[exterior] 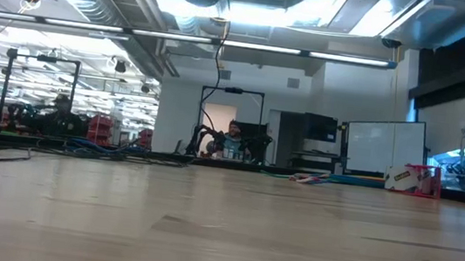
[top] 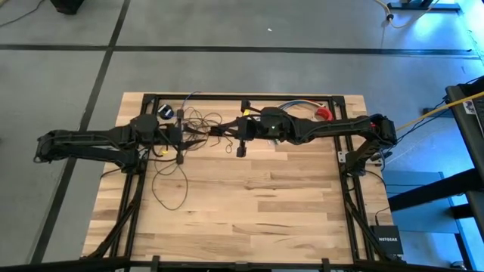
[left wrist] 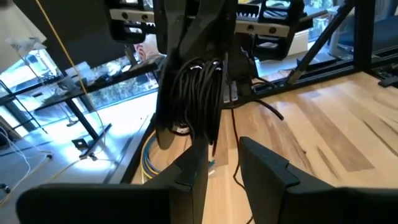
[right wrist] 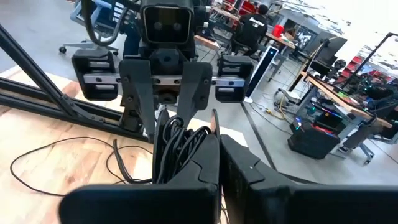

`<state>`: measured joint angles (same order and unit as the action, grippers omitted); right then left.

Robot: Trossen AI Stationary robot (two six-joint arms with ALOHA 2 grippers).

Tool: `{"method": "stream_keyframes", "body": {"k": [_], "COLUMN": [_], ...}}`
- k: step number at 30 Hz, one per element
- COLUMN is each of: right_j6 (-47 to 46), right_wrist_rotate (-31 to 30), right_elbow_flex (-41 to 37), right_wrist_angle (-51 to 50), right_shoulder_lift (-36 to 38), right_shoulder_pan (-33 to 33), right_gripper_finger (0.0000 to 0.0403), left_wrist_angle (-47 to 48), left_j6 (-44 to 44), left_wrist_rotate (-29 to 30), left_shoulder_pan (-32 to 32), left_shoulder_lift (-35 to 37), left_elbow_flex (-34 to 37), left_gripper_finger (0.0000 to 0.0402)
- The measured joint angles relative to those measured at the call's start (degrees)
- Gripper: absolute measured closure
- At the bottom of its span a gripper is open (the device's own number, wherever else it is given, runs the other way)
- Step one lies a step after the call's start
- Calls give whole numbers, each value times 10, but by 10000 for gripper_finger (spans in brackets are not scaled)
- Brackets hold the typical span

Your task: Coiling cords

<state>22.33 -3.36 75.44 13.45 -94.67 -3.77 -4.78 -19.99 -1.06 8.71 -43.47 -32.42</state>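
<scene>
**Both grippers at the cord bundle, handoff risk**

Grippers meet mid-air over the wooden table's [top: 257,204] far half. Right gripper [right wrist: 217,152]: clamped tight on the coiled cord bundle [right wrist: 177,146], loops bunched between its fingers. Left gripper [left wrist: 224,165]: part-open, fingertips just short of the same bundle [left wrist: 199,93], not gripping it.

Rest of the cord [top: 170,177] trails in loose loops on the table under the left arm.

Risks, my read:
- Coil springs apart if one side lets go before the other grips properly.
- Trailing slack snags on an arm or frame and drags loops out.
- Fingers could collide, they're very close.
</scene>
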Motion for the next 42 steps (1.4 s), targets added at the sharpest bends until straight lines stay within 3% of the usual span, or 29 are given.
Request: {"method": "stream_keyframes", "body": {"k": [13, 17, 22, 27, 37, 42], "right_j6": [0, 0, 0, 0, 0, 3], "right_wrist_rotate": [0, 0, 5, 8, 10, 7], "right_elbow_flex": [0, 0, 0, 0, 0, 0], "right_wrist_angle": [8, 10, 20, 17, 19, -30], "right_shoulder_lift": [-1, -1, -1, -1, -1, 30], "right_shoulder_pan": [0, 0, 0, 0, 0, 1], "right_gripper_finger": [397, 397, 397, 396, 358, 306], "left_wrist_angle": [-38, -60, -73, -76, -82, -86], "left_j6": [10, 13, 2, 3, 1, 1], "left_wrist_rotate": [2, 4, 3, 3, 1, 0], "left_shoulder_pan": [-6, -6, -6, -6, -5, -5], "left_shoulder_lift": [-23, -38, -47, -45, -45, -41], "left_elbow_flex": [0, 0, 0, 0, 0, 0], "left_gripper_finger": [321, 341, 394, 398, 400, 400]}}
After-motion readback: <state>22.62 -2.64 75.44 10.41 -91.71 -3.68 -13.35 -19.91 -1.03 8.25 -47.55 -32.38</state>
